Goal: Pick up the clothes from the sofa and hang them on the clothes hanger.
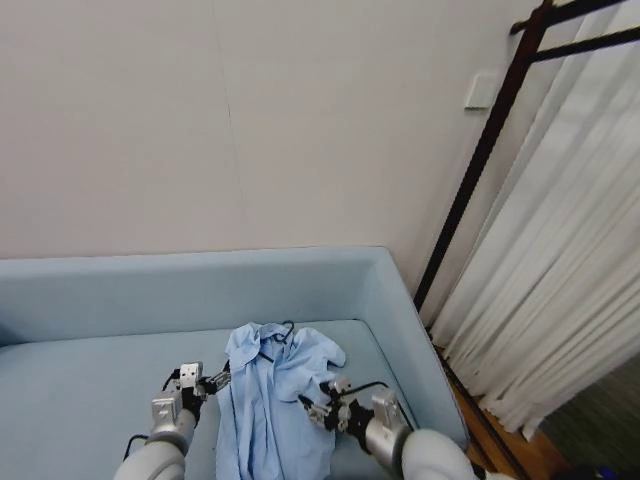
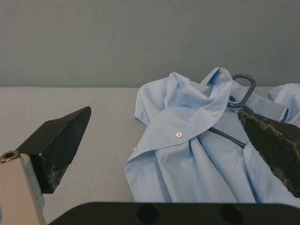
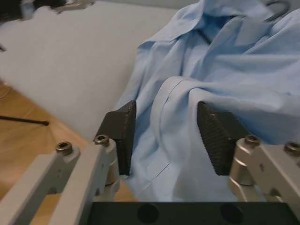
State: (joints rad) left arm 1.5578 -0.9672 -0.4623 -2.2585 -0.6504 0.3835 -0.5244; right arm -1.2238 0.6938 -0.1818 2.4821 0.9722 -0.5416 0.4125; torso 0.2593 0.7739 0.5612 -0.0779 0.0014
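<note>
As the right gripper (image 3: 166, 136), partly open, closes astride a fold of the shirt (image 3: 234, 61), perhaps touching it, the left gripper (image 1: 218, 379) gapes wide just beside.

Shirt (image 2: 187, 154) covers most of the hanger (image 2: 227, 136)

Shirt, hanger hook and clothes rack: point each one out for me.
shirt (image 1: 262, 405): head view, front panel.
hanger hook (image 2: 244, 76): left wrist view, top of the curve.
clothes rack (image 1: 478, 160): head view, slanted dark pole.
</note>
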